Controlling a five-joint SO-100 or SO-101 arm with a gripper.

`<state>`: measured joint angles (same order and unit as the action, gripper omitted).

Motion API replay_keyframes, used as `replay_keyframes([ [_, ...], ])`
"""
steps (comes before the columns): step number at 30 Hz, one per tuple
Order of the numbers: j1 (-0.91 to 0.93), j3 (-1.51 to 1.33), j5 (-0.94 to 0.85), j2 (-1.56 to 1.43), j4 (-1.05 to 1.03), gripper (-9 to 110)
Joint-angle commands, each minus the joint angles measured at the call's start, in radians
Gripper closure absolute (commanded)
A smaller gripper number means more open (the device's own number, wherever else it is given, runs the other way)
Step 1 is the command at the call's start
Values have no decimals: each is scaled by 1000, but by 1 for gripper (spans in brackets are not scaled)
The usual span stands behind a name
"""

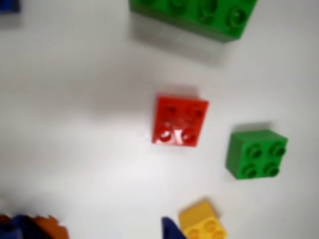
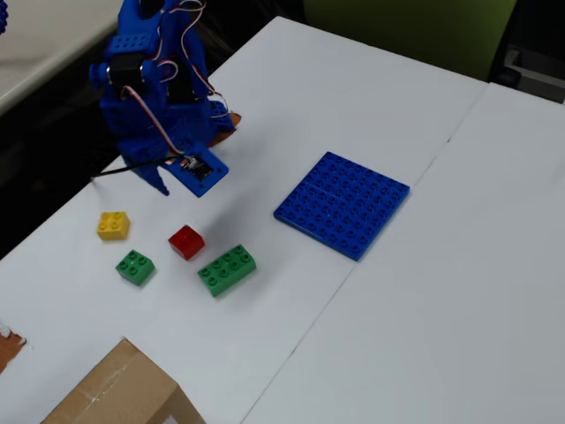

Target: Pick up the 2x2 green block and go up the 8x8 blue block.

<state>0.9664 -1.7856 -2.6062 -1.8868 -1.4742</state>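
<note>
**Above the bricks: gripper aloft, nothing held**

Over the white table (image 2: 371, 88), near its left edge in the fixed view: blue arm (image 2: 146, 79) leaning down, gripper (image 2: 168, 177) hovering clear of the surface. Finger state: cannot tell. Only one dark blue fingertip (image 1: 169, 228) seen at the bottom edge of the wrist view, blurred, just beside the yellow brick (image 1: 202, 222); blue and orange gripper parts at the bottom left corner. Nothing seen between the fingers.

Below and ahead of the fingertip, fixed view:
- yellow brick (image 2: 113, 225) nearest, down-left of the gripper, flat on the table.
- green 2x2 (image 2: 135, 267) beyond the yellow, farther from the fingers, studs up, touching nothing.
- red brick (image 2: 186, 241) down-right of the gripper, apart from the others.
- green 2x4 (image 2: 227, 269) past the red, lying at a slant.

Wrist view, same set: red brick (image 1: 180, 121) at centre; green 2x2 (image 1: 256, 154) right of it and clear of the fingertip; green 2x4 (image 1: 194, 16) cut by the top edge.

Blue plate (image 2: 342, 203) well to the right of the gripper in the fixed view, flat, bare of bricks.

Cardboard box (image 2: 119, 393) at the bottom edge, far from the fingers.
</note>
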Motion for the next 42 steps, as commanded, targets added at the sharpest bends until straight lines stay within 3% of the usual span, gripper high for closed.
replay_keyframes([
  [1,77,169,-176,124,18,68],
  [11,124,545,-221,472,64,68],
  [20,169,577,-221,658,210,68],
  [35,179,707,-225,762,204,72],
  [42,167,689,-204,778,206,80],
])
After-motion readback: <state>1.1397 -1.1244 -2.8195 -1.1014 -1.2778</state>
